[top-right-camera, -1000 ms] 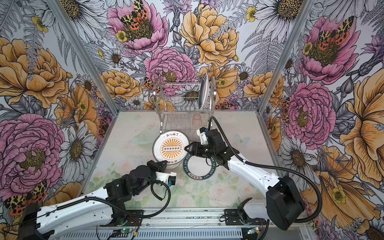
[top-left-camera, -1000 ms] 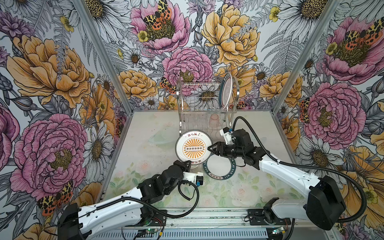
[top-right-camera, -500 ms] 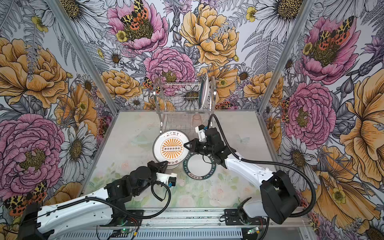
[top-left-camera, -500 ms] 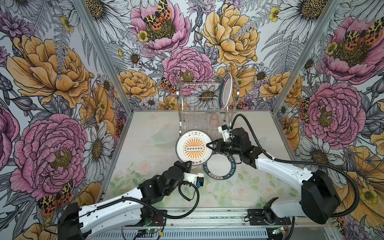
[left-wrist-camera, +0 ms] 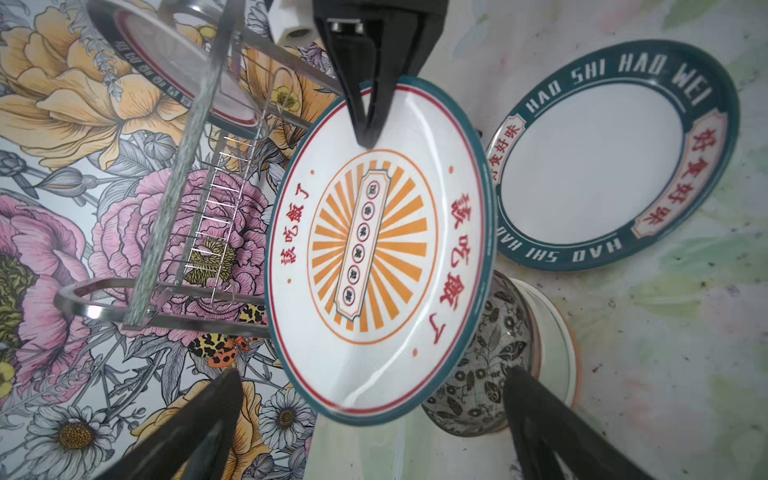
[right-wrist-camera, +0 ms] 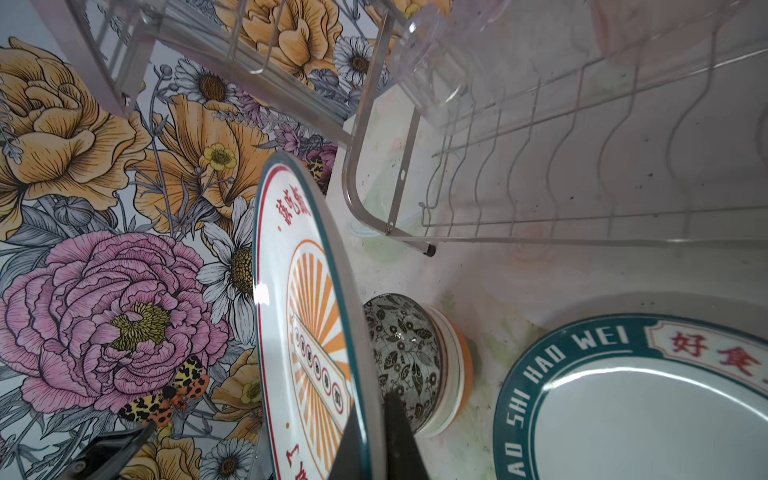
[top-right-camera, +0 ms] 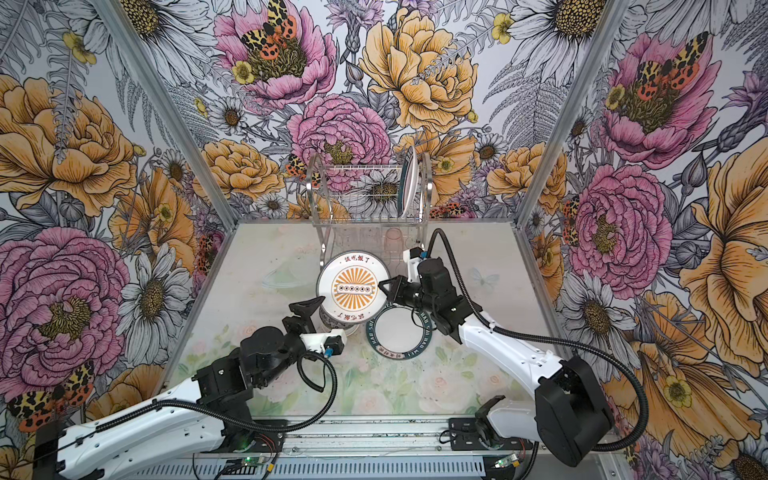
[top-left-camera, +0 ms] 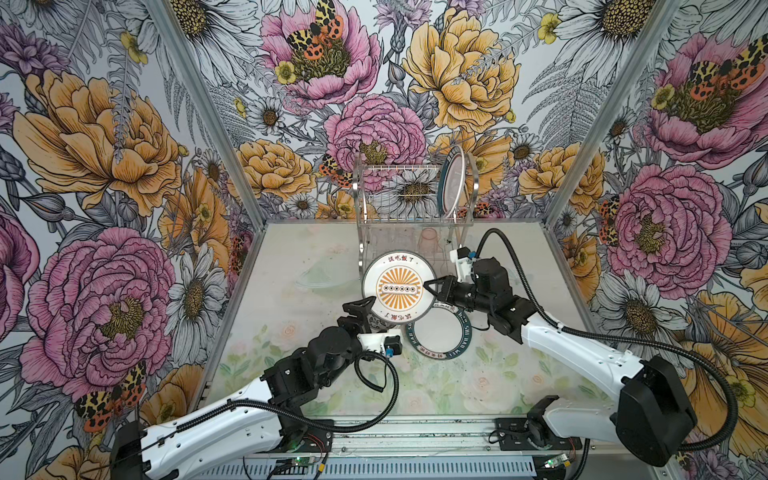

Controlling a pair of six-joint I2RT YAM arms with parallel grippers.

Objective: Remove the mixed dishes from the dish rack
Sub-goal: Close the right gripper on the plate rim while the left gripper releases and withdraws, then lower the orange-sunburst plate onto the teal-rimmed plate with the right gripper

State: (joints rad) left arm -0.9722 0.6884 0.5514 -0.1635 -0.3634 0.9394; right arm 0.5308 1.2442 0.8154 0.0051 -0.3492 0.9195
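While my right claw [top-left-camera: 429,286] is pinching the sunburst plate [top-left-camera: 399,286] by its rim, tilted above the stacked bowls [left-wrist-camera: 494,365] just beside the flat teal-rimmed plate [top-left-camera: 440,337] on the desk [top-left-camera: 478,374], my left claw [top-left-camera: 365,318] is gaping wide and empty; the right one's sitting nearer that plate, I'm judging.

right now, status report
Left hand open. Right hand shut on sunburst plate rim. Bowl stack close by plate's lower edge. Two upright plates left in dish rack.

Robot lab test booth: floral-print wall panels [top-left-camera: 104,166], alu frame posts [top-left-camera: 203,104], slotted base rail [top-left-camera: 415,436] w/ exposed circuit board [top-left-camera: 299,460].
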